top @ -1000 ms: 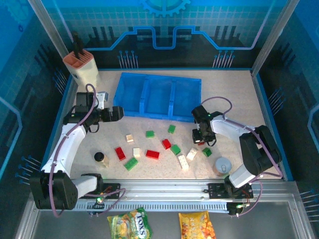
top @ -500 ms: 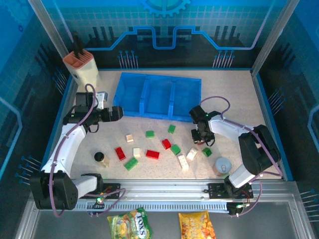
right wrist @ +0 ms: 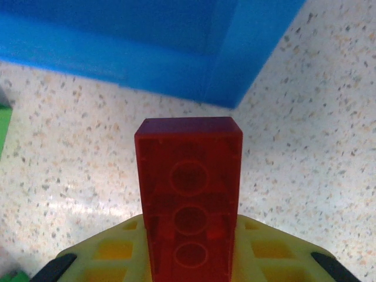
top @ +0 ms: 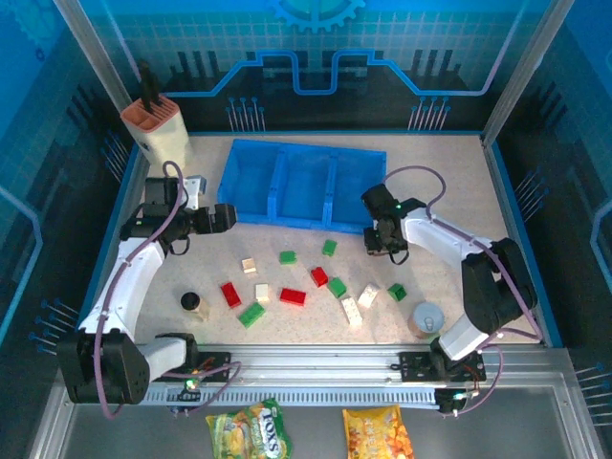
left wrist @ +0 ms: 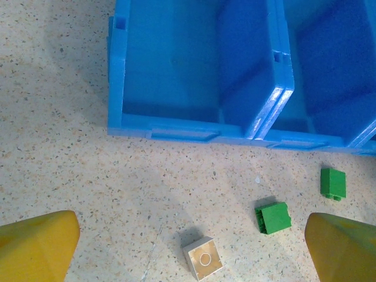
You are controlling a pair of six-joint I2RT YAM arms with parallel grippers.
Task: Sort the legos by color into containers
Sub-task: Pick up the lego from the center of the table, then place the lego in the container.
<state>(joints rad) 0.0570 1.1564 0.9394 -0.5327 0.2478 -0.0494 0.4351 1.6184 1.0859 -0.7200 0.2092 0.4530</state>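
My right gripper (top: 381, 241) is shut on a red lego (right wrist: 189, 194), which hangs just above the table by the near right corner of the blue tray (right wrist: 176, 47). The tray's (top: 304, 182) three containers hold nothing that I can see. Loose legos lie on the table in front of it: red (top: 293, 296), green (top: 288, 257) and cream (top: 249, 266) among several. My left gripper (top: 229, 216) hangs open left of the tray. Its yellow fingers (left wrist: 41, 247) stand wide apart over a cream lego (left wrist: 202, 258), with two green legos (left wrist: 273, 218) to its right.
An orange-and-cream knife block (top: 158, 129) stands at the back left. A small dark-capped bottle (top: 194, 304) sits near the front left and a grey cup (top: 426, 318) near the front right. Snack packets (top: 251, 430) lie below the table's front rail.
My right gripper has shut on the red lego and carried it away from the loose pile, up to the tray's near right corner. The left arm has not moved.
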